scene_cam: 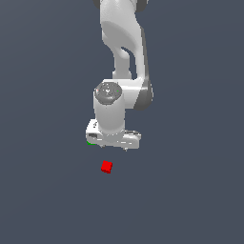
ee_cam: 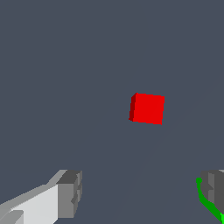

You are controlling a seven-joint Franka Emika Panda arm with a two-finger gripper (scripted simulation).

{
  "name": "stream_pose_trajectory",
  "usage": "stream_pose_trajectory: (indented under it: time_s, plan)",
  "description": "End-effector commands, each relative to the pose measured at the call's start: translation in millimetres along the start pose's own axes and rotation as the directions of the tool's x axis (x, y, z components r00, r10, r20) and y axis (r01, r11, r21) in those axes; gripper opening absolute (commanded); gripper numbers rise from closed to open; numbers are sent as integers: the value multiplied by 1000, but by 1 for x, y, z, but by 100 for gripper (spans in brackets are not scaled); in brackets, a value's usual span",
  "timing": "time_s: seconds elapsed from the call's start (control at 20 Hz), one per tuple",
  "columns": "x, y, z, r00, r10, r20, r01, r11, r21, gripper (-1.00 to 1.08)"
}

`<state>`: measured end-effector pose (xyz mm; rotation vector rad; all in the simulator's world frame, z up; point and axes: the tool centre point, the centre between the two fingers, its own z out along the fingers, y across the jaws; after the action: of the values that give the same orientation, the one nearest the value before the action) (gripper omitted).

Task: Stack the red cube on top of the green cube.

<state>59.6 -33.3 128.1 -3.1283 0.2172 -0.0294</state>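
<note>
The red cube (scene_cam: 106,167) lies alone on the dark floor, just in front of and below my gripper (scene_cam: 115,148) in the exterior view. In the wrist view the red cube (ee_cam: 147,108) sits ahead of the fingers, apart from them. My gripper (ee_cam: 142,188) is open, with nothing between its grey fingertips (ee_cam: 70,194). The green cube (scene_cam: 89,141) shows only as a thin sliver behind the hand at the exterior view's left. In the wrist view the green cube (ee_cam: 204,199) is a narrow green edge beside the other finger, mostly hidden.
The white arm (scene_cam: 121,52) rises behind the hand to the frame's top. A plain dark grey floor (scene_cam: 190,200) surrounds the cubes; no other objects show.
</note>
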Motion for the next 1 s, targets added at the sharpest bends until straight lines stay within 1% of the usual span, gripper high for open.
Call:
stream_pose_trajectory:
  time_s: [0.0,0.2,0.45,0.95]
  plan:
    - [12,7,15,1000,28,4,-28,1000,-2,100]
    - [28,16,33,998,64,10,-64,998,-5,100]
    - [42,25,49,995,95,14,-94,996,-7,100]
    - [51,31,59,993,116,17,-116,993,-9,100]
